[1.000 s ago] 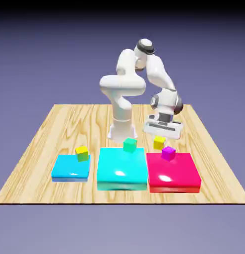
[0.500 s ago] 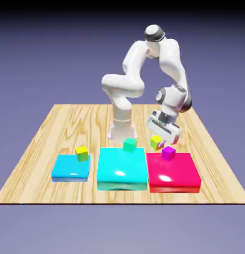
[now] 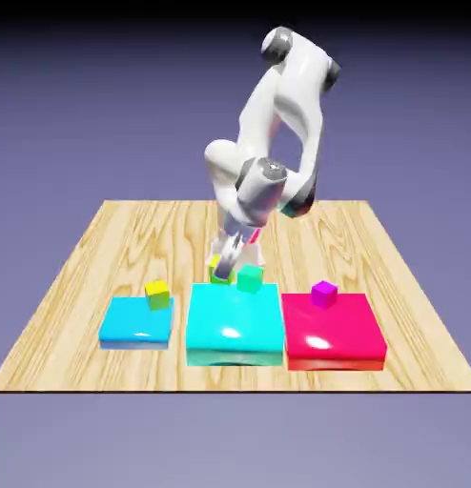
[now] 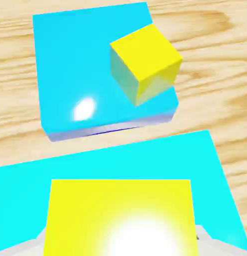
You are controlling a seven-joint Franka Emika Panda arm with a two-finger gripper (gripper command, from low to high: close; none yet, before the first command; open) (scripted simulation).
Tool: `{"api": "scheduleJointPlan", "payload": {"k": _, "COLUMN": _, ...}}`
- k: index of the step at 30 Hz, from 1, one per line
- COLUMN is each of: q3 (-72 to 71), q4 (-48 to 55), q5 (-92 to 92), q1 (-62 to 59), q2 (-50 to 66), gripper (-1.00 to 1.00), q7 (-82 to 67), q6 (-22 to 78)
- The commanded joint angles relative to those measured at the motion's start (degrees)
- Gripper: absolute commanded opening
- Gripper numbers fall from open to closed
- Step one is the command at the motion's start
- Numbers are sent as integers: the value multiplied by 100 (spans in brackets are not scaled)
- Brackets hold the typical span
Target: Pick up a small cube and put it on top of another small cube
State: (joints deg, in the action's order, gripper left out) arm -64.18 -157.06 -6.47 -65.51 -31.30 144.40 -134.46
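Jaws clamp the small cube (image 4: 120, 220) above the cyan slab (image 4: 25, 185), another small cube (image 4: 145, 62) sitting on the blue slab (image 4: 70, 65).

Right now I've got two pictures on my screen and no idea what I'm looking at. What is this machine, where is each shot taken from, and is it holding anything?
It is a white robot arm on a wooden table. One picture looks at the table from outside; the other comes from a camera on the hand, looking along the gripper.

On the table lie three flat slabs: blue slab, cyan slab and red slab. A yellow-and-olive cube sits on the blue one, a teal-green cube on the cyan, a magenta cube on the red.

The gripper is shut on a yellow cube, the big yellow shape low in the hand picture.
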Motion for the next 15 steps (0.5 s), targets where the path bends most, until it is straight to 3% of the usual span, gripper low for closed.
{"api": "scheduleJointPlan", "payload": {"k": 1, "q3": 136, "q4": 22, "q5": 224, "q1": -208, "q2": 107, "gripper": -100, "q7": 194, "q6": 8}}
{"api": "scheduleJointPlan", "payload": {"k": 7, "q3": 630, "q4": -21, "q5": 914, "q1": -1147, "q2": 486, "gripper": -100, "q7": 932, "q6": -33}}
{"api": "scheduleJointPlan", "payload": {"k": 15, "q3": -889, "q4": -209, "q5": 1139, "q1": -2807, "q2": 848, "gripper": -100, "q7": 1174, "q6": -962}}
